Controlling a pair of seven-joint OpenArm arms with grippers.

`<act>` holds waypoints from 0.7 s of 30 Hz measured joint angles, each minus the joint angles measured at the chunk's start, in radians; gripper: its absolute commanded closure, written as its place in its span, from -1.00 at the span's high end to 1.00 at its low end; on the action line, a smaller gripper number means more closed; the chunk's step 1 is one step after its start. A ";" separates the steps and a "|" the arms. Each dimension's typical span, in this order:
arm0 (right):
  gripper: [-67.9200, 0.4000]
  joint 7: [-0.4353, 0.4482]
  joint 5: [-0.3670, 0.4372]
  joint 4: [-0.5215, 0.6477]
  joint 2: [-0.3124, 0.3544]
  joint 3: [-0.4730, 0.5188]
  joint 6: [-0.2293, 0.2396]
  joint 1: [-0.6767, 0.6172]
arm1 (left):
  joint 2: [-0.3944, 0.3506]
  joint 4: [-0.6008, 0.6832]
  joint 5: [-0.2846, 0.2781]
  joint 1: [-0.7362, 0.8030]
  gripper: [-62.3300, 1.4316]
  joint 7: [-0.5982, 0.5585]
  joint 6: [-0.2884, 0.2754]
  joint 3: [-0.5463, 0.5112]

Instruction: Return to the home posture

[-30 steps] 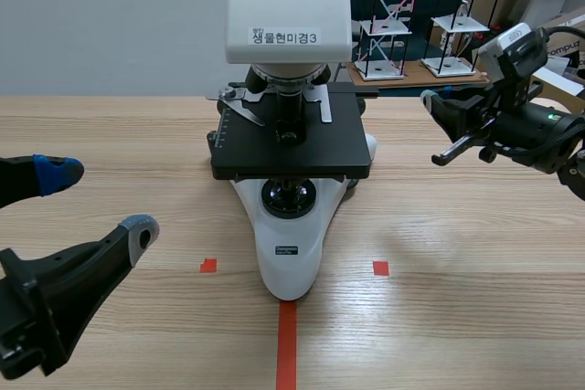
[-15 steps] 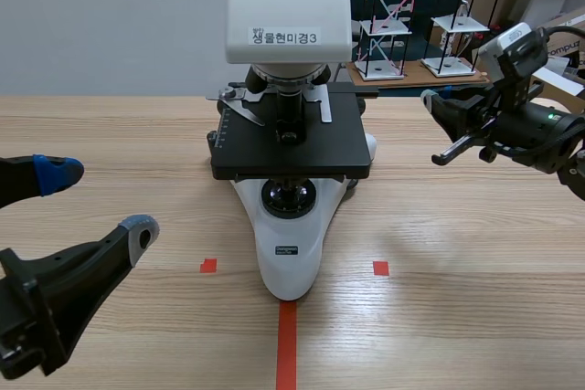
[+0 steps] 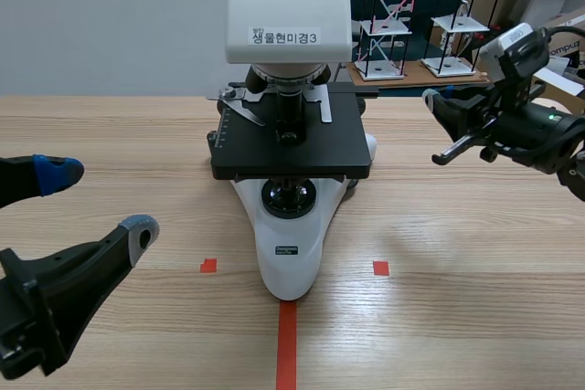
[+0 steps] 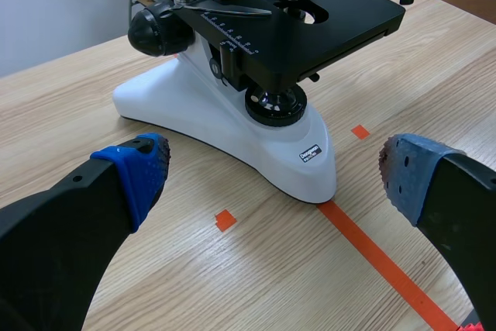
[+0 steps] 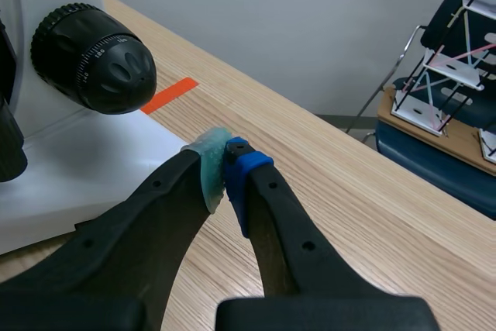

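A white microscope (image 3: 291, 134) with a black stage (image 3: 292, 143) stands mid-table on the wooden table (image 3: 457, 299). My left gripper (image 3: 96, 200) sits low at the near left, open and empty; in the left wrist view its blue pads (image 4: 143, 172) frame the microscope's base (image 4: 232, 125) ahead. My right gripper (image 3: 431, 102) hovers raised to the right of the stage, shut on nothing. In the right wrist view its fingertips (image 5: 225, 164) meet just beside the microscope's black focus knob (image 5: 93, 60).
Orange-red tape marks (image 3: 286, 344) lie on the table in front of the microscope. Beyond the table's far edge stand wire-frame shelf models (image 3: 393, 15) on a board and a blue chair (image 5: 442, 153).
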 measured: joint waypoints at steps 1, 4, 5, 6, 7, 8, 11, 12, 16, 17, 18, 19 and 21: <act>-0.83 0.017 0.001 0.000 0.000 0.000 -0.007 -0.007 | 0.000 0.000 0.000 0.000 0.83 0.000 0.000 0.000; -0.65 0.043 0.003 0.006 0.000 0.000 -0.052 -0.042 | 0.000 0.000 0.000 0.000 0.83 0.000 0.000 0.000; -0.58 0.056 0.004 0.012 0.000 0.001 -0.056 -0.057 | 0.000 0.000 0.000 0.000 0.83 0.000 0.000 0.000; -0.47 0.060 0.007 0.025 0.000 0.001 -0.055 -0.076 | 0.000 0.000 0.000 0.000 0.83 0.000 0.000 0.000; -0.35 0.059 0.007 0.042 0.000 0.002 -0.055 -0.097 | 0.000 0.000 0.000 0.000 0.83 0.000 0.000 0.000; -0.18 0.058 0.006 0.069 0.000 0.003 -0.054 -0.126 | 0.000 0.000 0.000 0.000 0.83 0.000 0.000 0.000; 0.10 0.042 0.013 0.141 0.000 0.015 -0.051 -0.192 | 0.000 0.000 0.000 0.000 0.83 0.000 0.000 0.000; 0.17 0.013 0.051 0.176 0.000 0.022 -0.051 -0.219 | 0.000 0.000 0.000 0.000 0.83 0.000 0.000 0.000; 0.40 -0.121 0.230 0.351 0.000 0.062 -0.052 -0.347 | 0.000 0.000 0.000 0.000 0.83 0.000 0.000 0.000; 0.46 -0.148 0.270 0.403 0.000 0.072 -0.052 -0.384 | 0.000 0.000 0.000 0.000 0.83 0.000 0.000 0.000; 0.53 -0.175 0.299 0.460 0.000 0.083 -0.052 -0.425 | 0.000 0.000 0.000 0.000 0.83 0.000 0.000 0.000; 0.60 -0.201 0.319 0.518 0.000 0.093 -0.052 -0.466 | 0.000 0.000 0.000 0.000 0.83 0.000 0.000 0.000; 0.67 -0.259 0.337 0.636 0.000 0.109 -0.052 -0.549 | 0.000 0.000 0.000 0.000 0.83 0.000 0.000 0.000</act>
